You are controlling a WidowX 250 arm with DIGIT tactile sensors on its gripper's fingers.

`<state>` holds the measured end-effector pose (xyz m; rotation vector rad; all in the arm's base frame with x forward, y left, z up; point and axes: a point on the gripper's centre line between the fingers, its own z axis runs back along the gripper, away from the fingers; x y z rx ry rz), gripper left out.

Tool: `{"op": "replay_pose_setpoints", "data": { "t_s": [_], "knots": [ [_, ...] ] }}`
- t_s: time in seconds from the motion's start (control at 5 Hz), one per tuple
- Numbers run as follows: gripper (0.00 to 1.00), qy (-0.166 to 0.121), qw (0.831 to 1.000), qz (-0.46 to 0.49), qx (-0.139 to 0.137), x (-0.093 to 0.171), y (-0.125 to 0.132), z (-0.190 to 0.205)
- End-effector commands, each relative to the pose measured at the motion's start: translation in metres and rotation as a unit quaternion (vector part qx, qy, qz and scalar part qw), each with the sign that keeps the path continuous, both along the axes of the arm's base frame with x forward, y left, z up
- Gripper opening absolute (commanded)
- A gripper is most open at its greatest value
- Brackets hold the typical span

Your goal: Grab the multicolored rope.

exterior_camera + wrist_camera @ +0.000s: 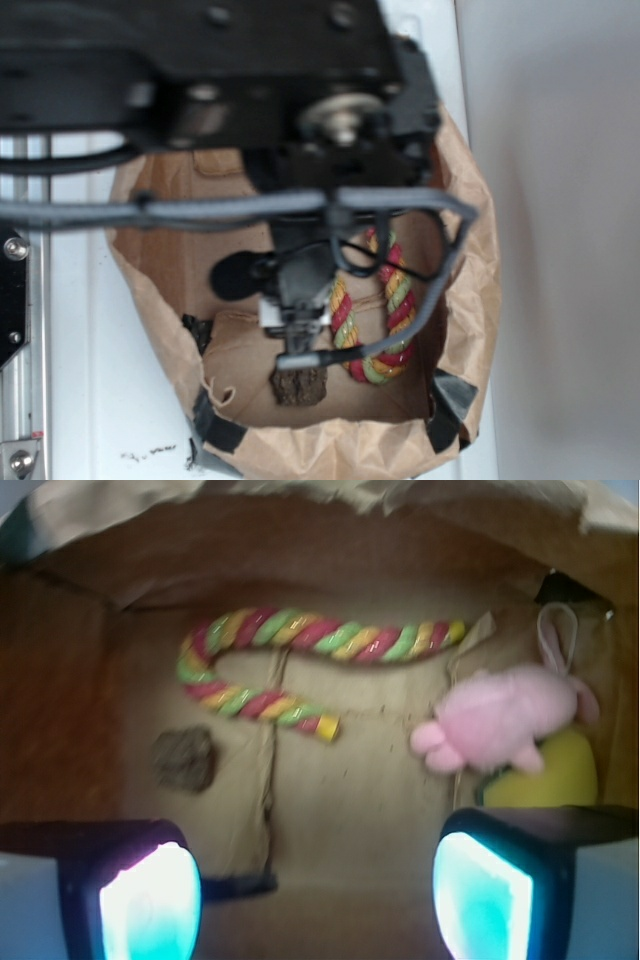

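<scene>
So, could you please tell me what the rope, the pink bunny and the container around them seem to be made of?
Multicolored rope: twisted fibre strands, probably cotton, slightly glossy. Pink bunny: soft plush, fuzzy surface. Container: brown paper bag, matte, creased, torn at its rim.

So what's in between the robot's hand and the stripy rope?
Nothing: in the wrist view only bare brown bag floor lies between the open hand and the rope. The brown lump sits off to the left.

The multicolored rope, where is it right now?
In the wrist view, the multicolored rope lies on the paper bag floor, upper left, left of the pink plush bunny, above a brown lump.
</scene>
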<state>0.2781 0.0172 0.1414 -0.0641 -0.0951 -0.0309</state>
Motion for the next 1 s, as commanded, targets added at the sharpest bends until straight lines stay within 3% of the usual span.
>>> {"op": "replay_pose_setpoints", "data": {
  "t_s": [0.0,0.6,0.8],
  "knots": [
    [1.0,-0.015,1.0,-0.01,0.01,0.014,-0.012,0.007],
    [1.0,-0.015,1.0,-0.01,0.01,0.014,-0.012,0.007],
    [1.0,-0.017,0.989,-0.136,0.06,0.019,-0.012,-0.007]
  ]
}}
